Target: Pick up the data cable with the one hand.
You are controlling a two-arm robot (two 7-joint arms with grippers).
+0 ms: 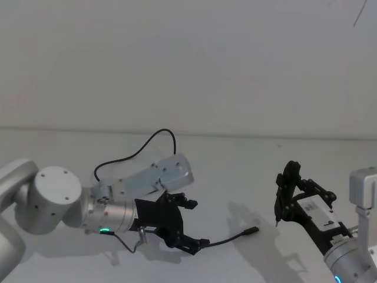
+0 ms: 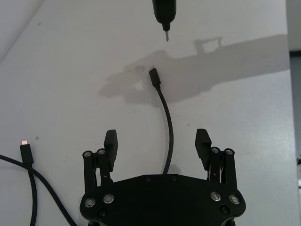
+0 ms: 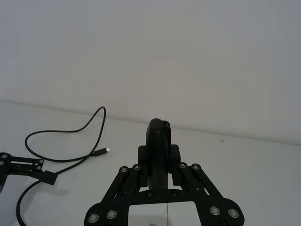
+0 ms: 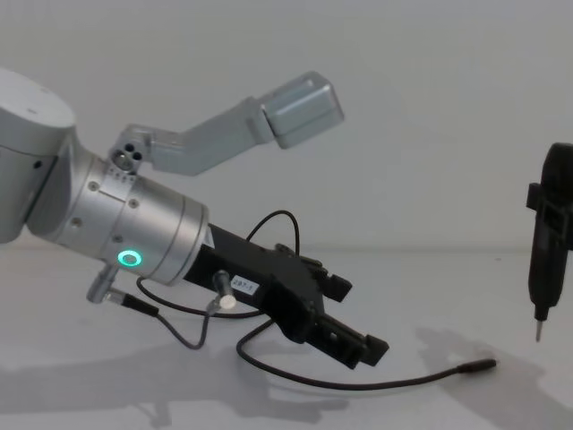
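One thin data cable [image 2: 169, 127] lies near the counter's [image 1: 235, 177] middle between the left gripper's [image 2: 156, 139] spread fingers [image 2: 111, 143]; closing too high could let it slip free, while the right gripper [image 3: 159, 157] clasps a dark tool [image 3: 159, 132].

Plain white wall [image 1: 188, 59] behind, bare but for a thin dark line [image 1: 359, 13] near the upper right corner of the head view. Meets a pale matte tabletop [image 1: 247, 171] along a straight seam. Soft grey shadows [image 2: 225, 61] across that surface.
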